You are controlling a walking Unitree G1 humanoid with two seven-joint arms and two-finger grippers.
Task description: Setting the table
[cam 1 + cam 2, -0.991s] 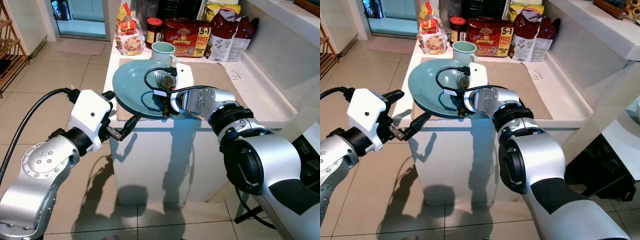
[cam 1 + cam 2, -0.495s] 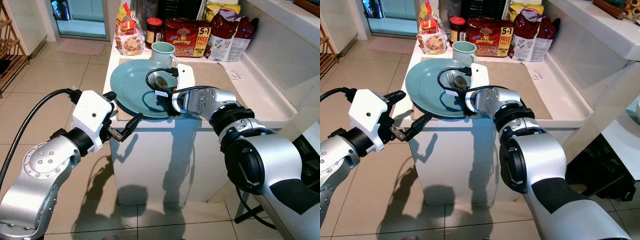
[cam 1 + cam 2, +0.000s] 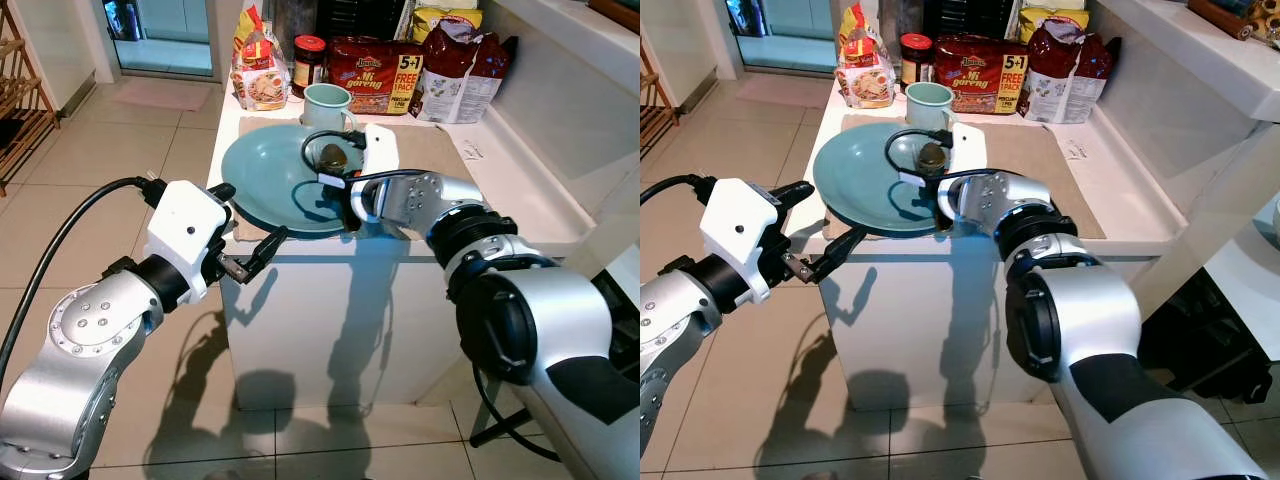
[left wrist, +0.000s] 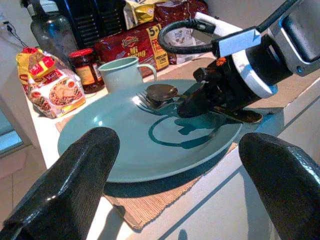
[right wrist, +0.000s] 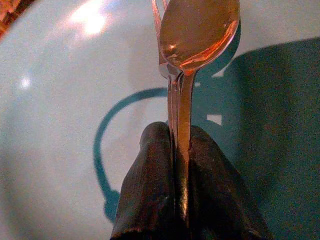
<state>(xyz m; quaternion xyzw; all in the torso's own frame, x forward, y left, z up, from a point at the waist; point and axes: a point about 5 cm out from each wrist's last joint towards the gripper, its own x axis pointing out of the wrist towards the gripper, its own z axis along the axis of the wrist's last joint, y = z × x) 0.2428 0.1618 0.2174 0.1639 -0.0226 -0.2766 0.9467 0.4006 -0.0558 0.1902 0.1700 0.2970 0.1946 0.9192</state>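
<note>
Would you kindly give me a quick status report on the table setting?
Right gripper shut on spoon and fork, over teal plate. Left gripper open, in front of counter edge. Mug close behind plate.

fork (image 5: 161, 60): mostly behind spoon (image 5: 197, 30) | handles: hidden in right gripper (image 5: 176, 195)

Plate (image 3: 268, 172) on a mat (image 3: 432, 148) at the counter's (image 3: 520, 205) front edge. Mug (image 3: 325, 104) just behind the plate; jar (image 3: 308, 62) and food packets (image 3: 376, 72) behind it. Spoon (image 5: 199, 30) and fork (image 5: 159, 20) above the plate, apparently not touching, between the right gripper's (image 5: 176, 165) fingers. Left gripper (image 3: 262, 251) before the counter.
</note>
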